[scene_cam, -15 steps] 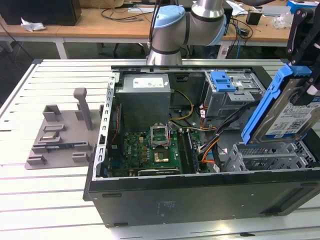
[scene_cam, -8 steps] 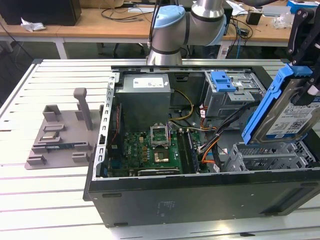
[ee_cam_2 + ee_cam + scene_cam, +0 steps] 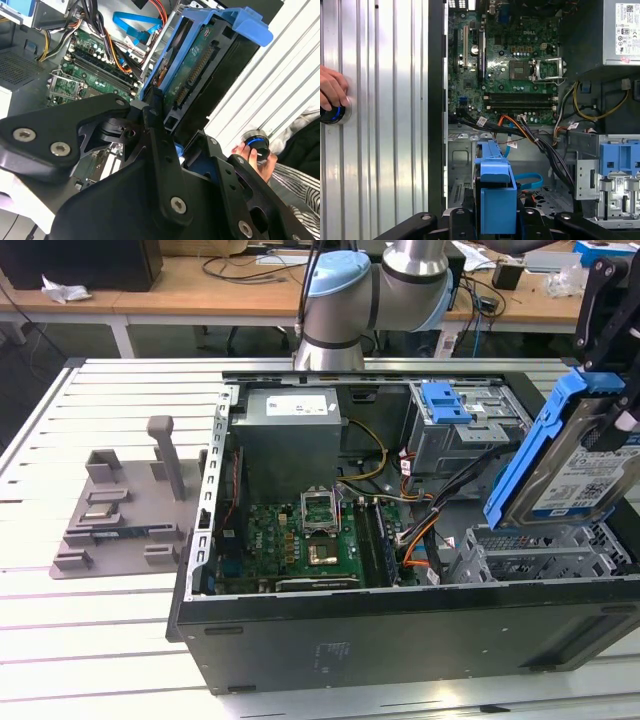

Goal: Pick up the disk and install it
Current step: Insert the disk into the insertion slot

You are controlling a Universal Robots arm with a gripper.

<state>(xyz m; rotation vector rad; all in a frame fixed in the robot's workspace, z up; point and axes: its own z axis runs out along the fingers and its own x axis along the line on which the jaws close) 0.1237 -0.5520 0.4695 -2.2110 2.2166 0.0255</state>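
At the exterior view's right end of the open computer case, the gripper holds the disk clear of the slatted metal table. The fingers are clamped against the two broad faces of the disk, as both wrist views show: gripper and disk in the second wrist view, gripper and disk in the first. The disk is steeply tilted, label side toward the exterior camera, with its lower end just above the empty grey drive cage; contact with the cage cannot be determined. The motherboard lies in the case floor, the power supply behind it, and a blue bracket sits on the neighbouring drive bay. A grey fixture rests on the table outside the case. A person's hand rests on a round blue-lit button on the table.
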